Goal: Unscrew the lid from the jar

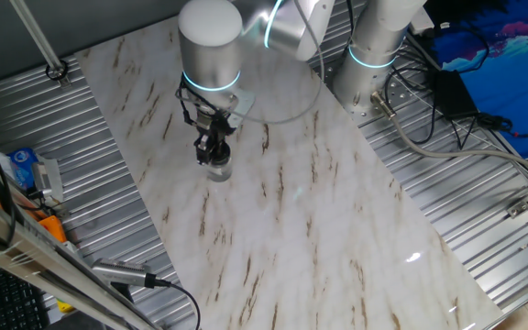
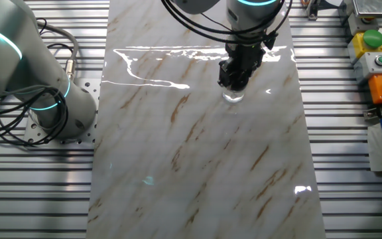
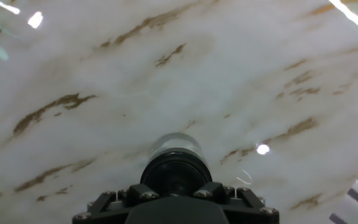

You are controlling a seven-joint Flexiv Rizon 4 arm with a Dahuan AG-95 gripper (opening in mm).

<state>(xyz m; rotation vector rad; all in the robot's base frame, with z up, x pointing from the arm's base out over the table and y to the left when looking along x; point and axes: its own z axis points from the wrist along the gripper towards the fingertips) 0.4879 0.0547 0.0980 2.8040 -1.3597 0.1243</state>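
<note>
The jar [image 1: 218, 170] stands upright on the marble table, small, with a clear whitish body. It also shows in the other fixed view [image 2: 233, 97] and in the hand view [image 3: 176, 143]. The black lid [image 3: 176, 173] sits on top of it. My gripper [image 1: 214, 152] reaches straight down onto the jar's top. It also shows in the other fixed view [image 2: 235, 79]. In the hand view my gripper [image 3: 176, 190] has its fingers close on both sides of the lid, shut on it. In both fixed views the fingers hide part of the lid.
The marble tabletop [image 1: 301, 220] lies on a ribbed metal base [image 1: 466, 192]. A second arm's base [image 2: 52, 106] with cables stands at one side. Button boxes [image 2: 373, 46] and cables [image 1: 447, 101] lie off the marble.
</note>
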